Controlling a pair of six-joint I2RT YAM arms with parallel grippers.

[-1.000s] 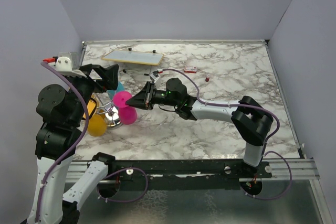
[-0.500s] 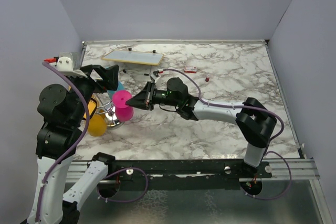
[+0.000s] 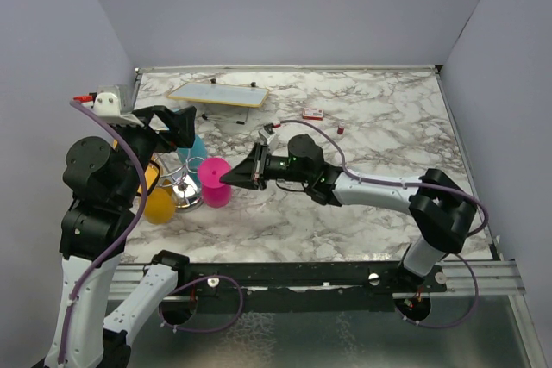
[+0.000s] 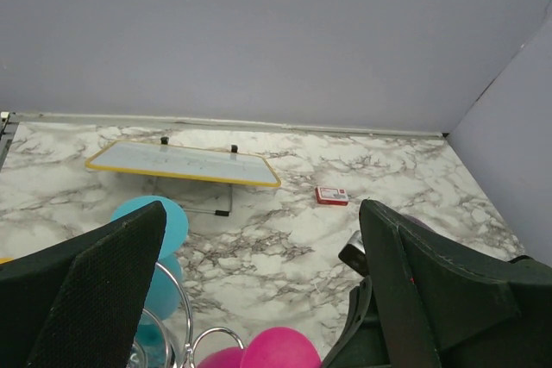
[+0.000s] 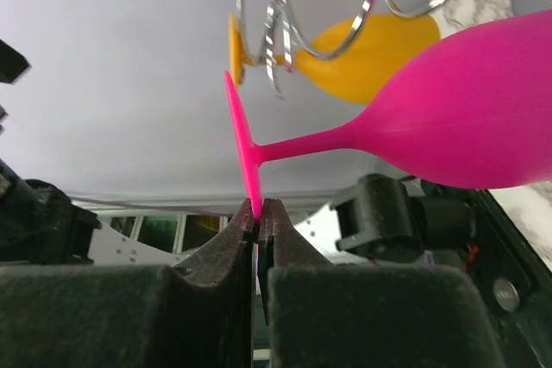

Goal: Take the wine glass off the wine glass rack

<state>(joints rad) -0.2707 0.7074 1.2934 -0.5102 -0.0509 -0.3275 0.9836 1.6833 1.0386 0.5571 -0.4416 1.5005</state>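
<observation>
**Op:** right side status?
**Me:** my right gripper (image 5: 256, 213) is pinched tight on the foot rim of the pink wine glass (image 5: 483, 118). The bowl sits just right of the wine glass rack (image 3: 184, 191). The foot looks clear of the wire arms
**Op:** left?
**Me:** my left gripper (image 3: 168, 127) hangs over the rack, jaws wide, holding nothing
**Op:** plan?
**Me:** the edge pinch is thin, so it could pivot. I'd pull slow and straight away from the wires, no twist, and mind the yellow glass (image 5: 371, 49) behind
</observation>
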